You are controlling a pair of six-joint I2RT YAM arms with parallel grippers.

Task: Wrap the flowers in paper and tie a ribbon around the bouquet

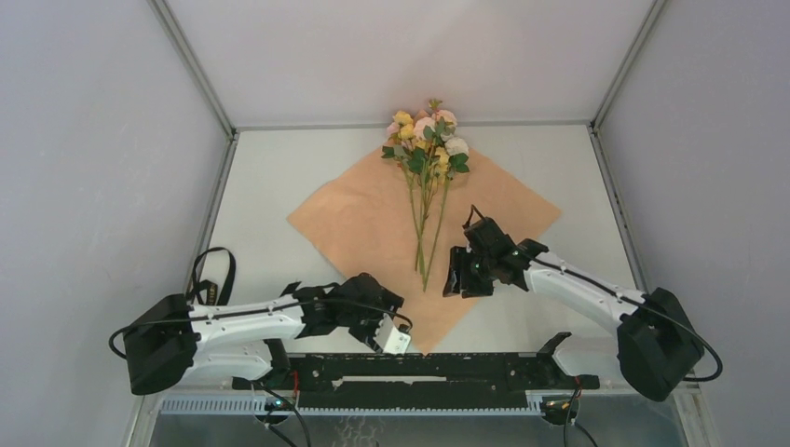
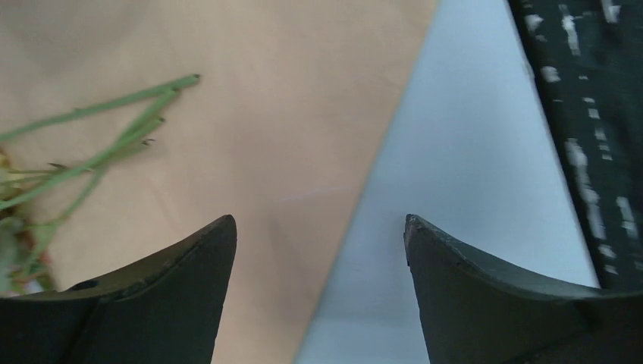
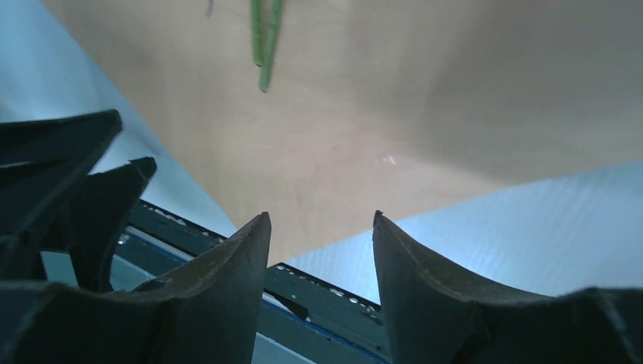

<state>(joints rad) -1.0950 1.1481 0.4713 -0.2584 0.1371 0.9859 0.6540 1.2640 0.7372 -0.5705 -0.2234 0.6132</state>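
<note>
Left hand [image 2: 318,227], spread, hovers at the 6 o'clock corner of the paper [image 1: 359,223]; right hand [image 3: 320,220] is spread too. Wrapping looks unstarted: the next move calls for pinching that corner and folding it over the flowers [image 1: 427,140].

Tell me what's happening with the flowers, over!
Left gripper jaws open, empty, at near corner of paper. Right gripper jaws open, empty, beside stems. Flowers lying on flat paper, unwrapped. Ribbon seen at left of table, nothing blocking.

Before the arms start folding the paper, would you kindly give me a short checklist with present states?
1. Paper flat, peach face up: ok.
2. Flowers lying on the paper, stems toward the arms: ok.
3. Left gripper open, empty, over the paper's near edge: ok.
4. Right gripper open, empty, above the paper: ok.
5. Ribbon within view: ok, at left of table.
</note>
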